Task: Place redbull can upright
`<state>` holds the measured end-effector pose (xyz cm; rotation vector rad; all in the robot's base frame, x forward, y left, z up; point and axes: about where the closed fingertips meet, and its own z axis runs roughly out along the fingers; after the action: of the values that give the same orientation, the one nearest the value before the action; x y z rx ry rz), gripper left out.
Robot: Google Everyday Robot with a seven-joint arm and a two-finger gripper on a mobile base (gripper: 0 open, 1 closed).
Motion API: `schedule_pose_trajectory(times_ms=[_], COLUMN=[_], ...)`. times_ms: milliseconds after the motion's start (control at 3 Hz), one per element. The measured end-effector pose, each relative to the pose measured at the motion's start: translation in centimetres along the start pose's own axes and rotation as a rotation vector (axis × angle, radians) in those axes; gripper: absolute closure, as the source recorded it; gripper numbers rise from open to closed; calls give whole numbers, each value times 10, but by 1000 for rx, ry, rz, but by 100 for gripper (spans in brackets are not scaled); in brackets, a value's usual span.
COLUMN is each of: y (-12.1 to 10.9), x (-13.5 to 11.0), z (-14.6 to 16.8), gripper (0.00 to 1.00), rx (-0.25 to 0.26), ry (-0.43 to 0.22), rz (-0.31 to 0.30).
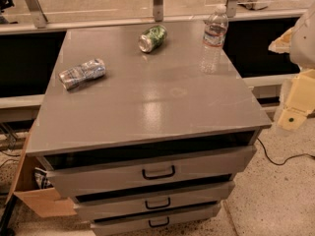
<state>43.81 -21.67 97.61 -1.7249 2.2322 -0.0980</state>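
Observation:
The redbull can [82,73], silver and pale blue with a dented body, lies on its side near the left edge of the grey cabinet top [157,102]. My gripper [297,100] shows as cream-coloured parts at the right edge of the view. It is beside the cabinet's right side, off the top and far from the can, and holds nothing that I can see.
A green patterned can [152,38] lies on its side at the back middle. A clear water bottle [214,38] stands upright at the back right. Three drawers [157,173] sit below the top. A cardboard box [37,193] stands on the floor at left, and a black cable [280,161] lies at right.

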Motion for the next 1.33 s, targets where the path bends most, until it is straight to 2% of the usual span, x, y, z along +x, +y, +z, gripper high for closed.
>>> schedule_pose_trajectory(times_ms=[333, 667, 1000, 1333], y=[-1, -13, -26, -27], x=[-4, -48, -123, -204], z=[0, 11, 28, 34], gripper=[0, 0, 0, 0], rx=[3, 2, -7, -21], ry=[-7, -48, -125, -235], rz=[-6, -56, -153, -270])
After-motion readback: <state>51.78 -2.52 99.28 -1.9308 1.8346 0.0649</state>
